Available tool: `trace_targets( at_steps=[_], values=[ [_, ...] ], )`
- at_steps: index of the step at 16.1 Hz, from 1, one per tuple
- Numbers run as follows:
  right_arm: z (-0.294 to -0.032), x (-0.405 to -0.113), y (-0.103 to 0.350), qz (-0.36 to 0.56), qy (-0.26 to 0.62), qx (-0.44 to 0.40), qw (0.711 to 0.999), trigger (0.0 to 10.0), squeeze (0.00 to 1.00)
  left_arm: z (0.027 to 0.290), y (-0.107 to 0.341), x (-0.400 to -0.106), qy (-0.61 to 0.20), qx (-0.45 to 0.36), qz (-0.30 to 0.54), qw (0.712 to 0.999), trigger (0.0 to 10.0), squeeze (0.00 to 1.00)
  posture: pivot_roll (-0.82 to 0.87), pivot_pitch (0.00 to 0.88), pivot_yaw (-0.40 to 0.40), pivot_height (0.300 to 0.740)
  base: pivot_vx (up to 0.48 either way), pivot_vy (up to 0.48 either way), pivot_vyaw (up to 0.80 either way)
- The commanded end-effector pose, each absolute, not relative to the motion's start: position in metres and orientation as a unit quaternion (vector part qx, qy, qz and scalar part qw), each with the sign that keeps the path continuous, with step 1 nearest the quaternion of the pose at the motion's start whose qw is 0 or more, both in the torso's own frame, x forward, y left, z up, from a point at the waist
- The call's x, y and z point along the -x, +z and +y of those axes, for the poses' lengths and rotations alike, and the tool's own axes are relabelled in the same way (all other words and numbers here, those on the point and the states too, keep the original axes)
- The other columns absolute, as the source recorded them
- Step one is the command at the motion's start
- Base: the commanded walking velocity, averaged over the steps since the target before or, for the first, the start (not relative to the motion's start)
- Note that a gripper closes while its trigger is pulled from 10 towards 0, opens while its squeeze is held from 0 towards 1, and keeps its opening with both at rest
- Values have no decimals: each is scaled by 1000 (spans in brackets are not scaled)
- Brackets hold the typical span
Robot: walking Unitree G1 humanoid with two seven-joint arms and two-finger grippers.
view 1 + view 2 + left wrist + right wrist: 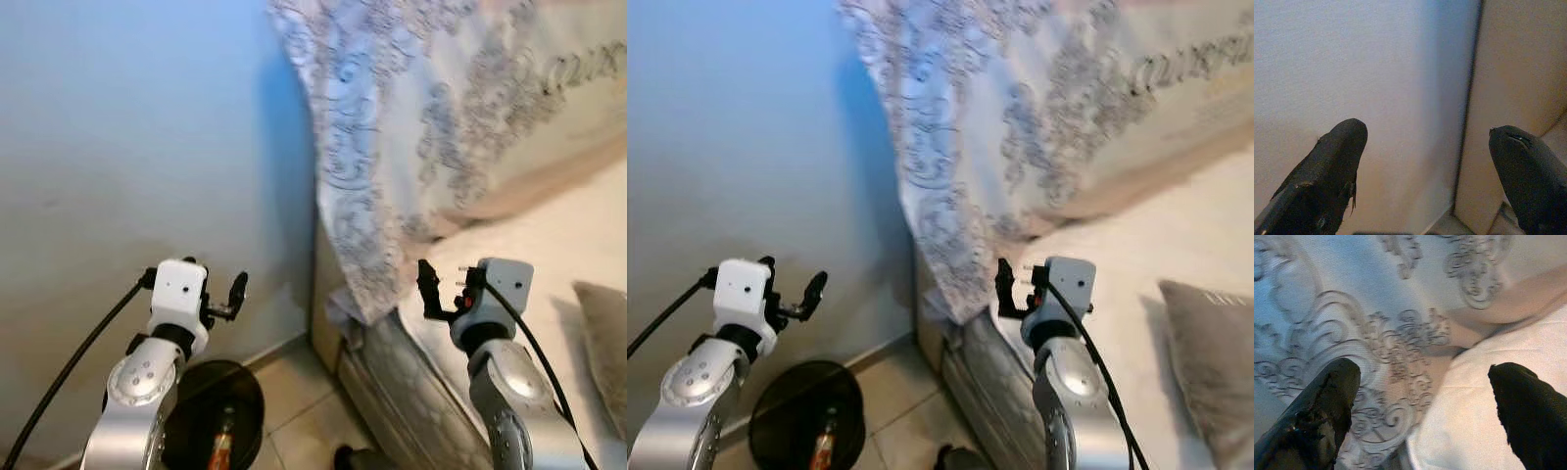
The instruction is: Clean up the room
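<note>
Both grippers raised and spread, nothing held, facing the patterned bedcover at the bed's corner.

Left eye view: patterned bedcover [392, 166] bunched high against the bed [549, 255], hanging over its corner beside the blue wall [127, 147]; left gripper [230, 294] near the wall, right gripper [431, 289] just over the bed's edge; grey cushion [602, 343] on the bed; round black bin [211, 416] on the floor beside the bed.
Right eye view: same layout, grey cushion [1205, 343] larger.
Left wrist view: fingers [1337, 161] parted, grasping nothing, aimed at the wall.
Right wrist view: fingers [1327, 406] parted, released, aimed at the bedcover's fold above the bed.
Probably soft, limp, light; best pinched at the hanging hem near the bed's corner.
</note>
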State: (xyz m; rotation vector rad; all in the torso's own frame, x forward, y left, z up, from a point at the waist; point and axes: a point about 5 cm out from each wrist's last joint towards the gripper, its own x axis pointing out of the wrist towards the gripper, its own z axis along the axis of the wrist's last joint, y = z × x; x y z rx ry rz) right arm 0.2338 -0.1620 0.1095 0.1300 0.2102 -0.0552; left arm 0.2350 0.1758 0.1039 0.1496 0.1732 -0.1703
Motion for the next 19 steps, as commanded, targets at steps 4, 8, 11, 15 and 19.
trace_targets(
  at_steps=[4, 8, 11, 15, 19],
  values=[
    [-165, -239, 113, 93, -32, -18, 995, 10000, 0, 175, 108, -236, -85, -90, 80, 989, 10000, 1000, -10, 0, 6, 740, 0, 0, -800],
    [-167, -242, 115, 87, -42, -1, 995, 10000, 0, 174, 108, -238, -84, -94, 77, 989, 10000, 1000, -11, 0, 4, 740, 0, 0, -800],
    [-172, -245, 119, 64, -66, 72, 993, 10000, 0, 172, 108, -240, -85, -94, 76, 989, 10000, 1000, -13, 0, 1, 740, 0, 0, -783],
    [-171, -249, 129, 23, -72, 1, 997, 10000, 0, 171, 109, -242, -84, -88, 70, 990, 10000, 1000, -13, 0, 0, 740, 0, 0, -767],
    [-163, -252, 129, 19, -42, -1, 999, 10000, 0, 173, 112, -244, -78, -87, 61, 991, 10000, 1000, -11, 0, 0, 740, 0, 0, -753]
  ],
)
